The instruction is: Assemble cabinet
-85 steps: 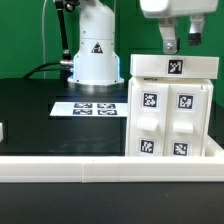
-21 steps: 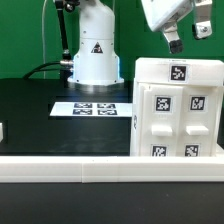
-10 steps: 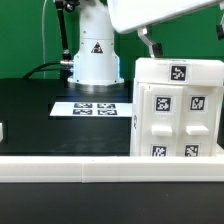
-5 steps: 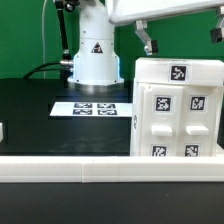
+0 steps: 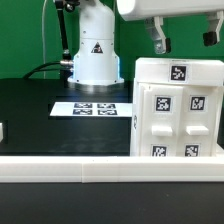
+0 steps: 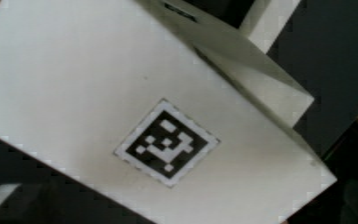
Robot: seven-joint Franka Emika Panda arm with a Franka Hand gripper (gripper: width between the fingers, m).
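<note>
The cabinet (image 5: 178,110), a large white box with tagged panels, stands on the black table at the exterior view's right. My gripper (image 5: 184,38) hangs just above its top. It is open and empty, with one dark finger (image 5: 157,38) over the cabinet's top left edge and the other (image 5: 210,35) near the picture's right edge. The wrist view is filled by the cabinet's white top face (image 6: 105,90) and its square tag (image 6: 167,142). My fingers do not show clearly there.
The marker board (image 5: 92,108) lies flat on the black table to the left of the cabinet. The white robot base (image 5: 92,55) stands behind it. A white rail (image 5: 90,165) runs along the table's front edge. A small white piece (image 5: 2,130) sits at the far left edge.
My gripper has turned and moved toward the exterior view's right, and its fingers now spread wide over the cabinet's top. The cabinet has not moved in the last two seconds.
</note>
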